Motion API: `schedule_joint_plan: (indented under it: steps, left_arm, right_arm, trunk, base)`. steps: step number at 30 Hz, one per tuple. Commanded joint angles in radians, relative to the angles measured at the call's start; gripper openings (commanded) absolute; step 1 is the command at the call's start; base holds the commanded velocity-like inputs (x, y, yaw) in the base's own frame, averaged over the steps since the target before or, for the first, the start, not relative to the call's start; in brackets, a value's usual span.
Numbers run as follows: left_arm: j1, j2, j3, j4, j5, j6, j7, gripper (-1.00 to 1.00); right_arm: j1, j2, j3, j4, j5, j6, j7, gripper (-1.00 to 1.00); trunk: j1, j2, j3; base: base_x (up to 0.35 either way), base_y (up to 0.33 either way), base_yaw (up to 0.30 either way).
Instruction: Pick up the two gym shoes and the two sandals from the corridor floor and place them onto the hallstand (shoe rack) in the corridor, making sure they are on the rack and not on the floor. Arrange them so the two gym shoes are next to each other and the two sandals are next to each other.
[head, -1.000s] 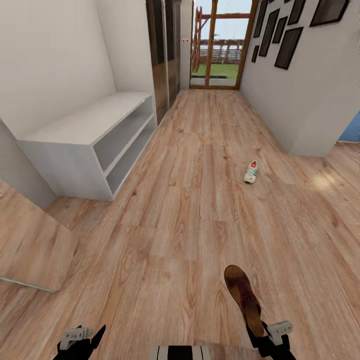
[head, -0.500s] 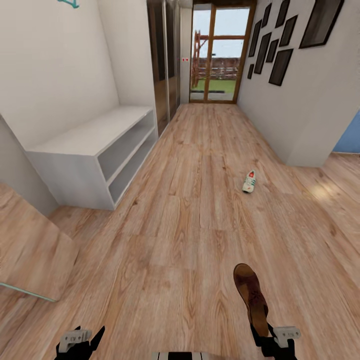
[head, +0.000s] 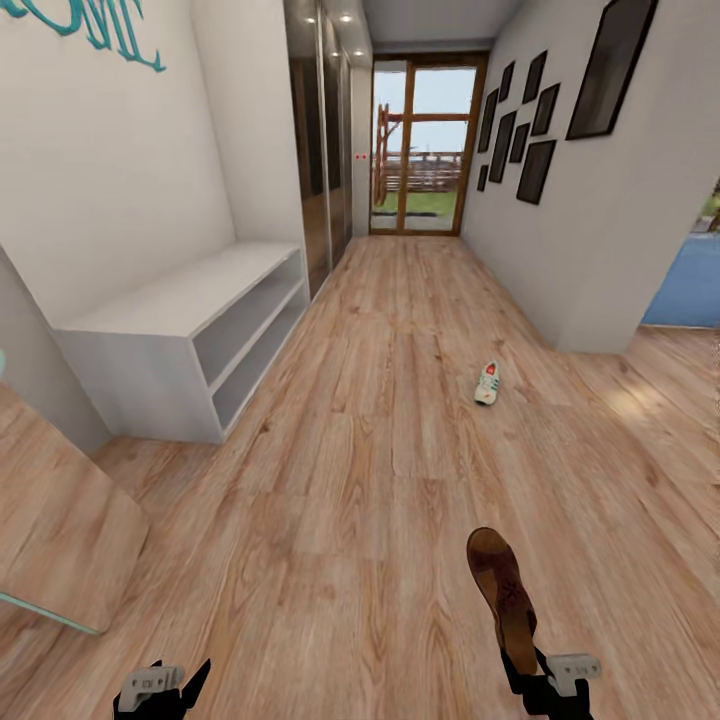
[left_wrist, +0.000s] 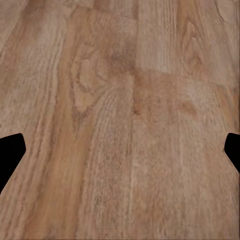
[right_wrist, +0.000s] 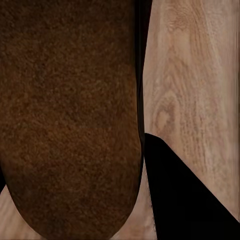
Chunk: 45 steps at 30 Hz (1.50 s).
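head view, read from left to right: our left gripper (head: 160, 688) sits low over the corridor floor (head: 340, 500) with nothing between its fingers, and the left wrist view confirms them spread wide, a dark fingertip (left_wrist: 10, 155) at either edge with bare planks between. further back on the left stands a plain white two-bay bench (head: 190, 340) against the wall; it carries no upper shelves, but we judge it is the hallstand and we should unload there. mid-corridor, well ahead and to the right of centre, one gym shoe (head: 487, 383) lies on the planks, toe pointing towards us. at lower right, our right gripper (head: 545, 680) is clamped on the heel end of a sandal (head: 503, 592), which juts forward above the floor; the right wrist view shows its dark brown surface (right_wrist: 70, 110) pressed beside one black finger (right_wrist: 185, 195). the step in hand, as we judge it, is transport of this sandal to the rack. to do it well, we keep the grip firm and the arm steady while the base drives, since a shoe held by one end can swing or slip. we keep the load raised off the planks, steer wide of the gym shoe, and drive to the white bench before lowering anything.
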Motion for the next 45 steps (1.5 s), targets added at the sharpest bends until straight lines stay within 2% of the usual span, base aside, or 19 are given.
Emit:
schedule_joint_plan:
  steps: [1, 4, 14, 27, 45]
  left_arm:
    - [-0.001, -0.001, 0.002, 0.001, 0.005, 0.0, -0.007, 1.0]
    - [-0.001, -0.001, 0.002, 0.001, 0.005, 0.0, -0.007, 1.0]
    - [-0.001, -0.001, 0.004, 0.001, 0.005, -0.001, -0.007, 1.0]
    - [-0.001, -0.001, 0.003, 0.0, 0.005, -0.004, -0.008, 1.0]
    - [-0.001, -0.002, -0.001, 0.002, 0.006, -0.006, -0.009, 1.0]
  right_arm:
    - [-0.001, -0.001, 0.007, 0.002, -0.014, -0.002, 0.005, -1.0]
    - [-0.001, -0.001, 0.007, 0.002, -0.014, -0.002, 0.005, -1.0]
    - [-0.001, -0.001, 0.007, 0.003, -0.014, -0.002, 0.005, -1.0]
    - [-0.001, -0.001, 0.007, 0.003, -0.014, -0.002, 0.005, -1.0]
    - [-0.001, -0.001, 0.007, 0.003, -0.014, -0.002, 0.005, -1.0]
  trunk:
    - [-0.001, 0.0, 0.005]
    - [-0.002, 0.001, 0.021]
    - [-0.04, 0.071, 0.067]
    - [-0.04, 0.071, 0.087]
    - [-0.04, 0.071, 0.09]
  base:
    - [0.0, 0.0, -0.109]
    - [0.0, 0.0, -0.109]
    - [0.0, 0.0, -0.11]
    - [0.011, 0.0, -0.112]
    - [0.325, 0.045, -0.015]
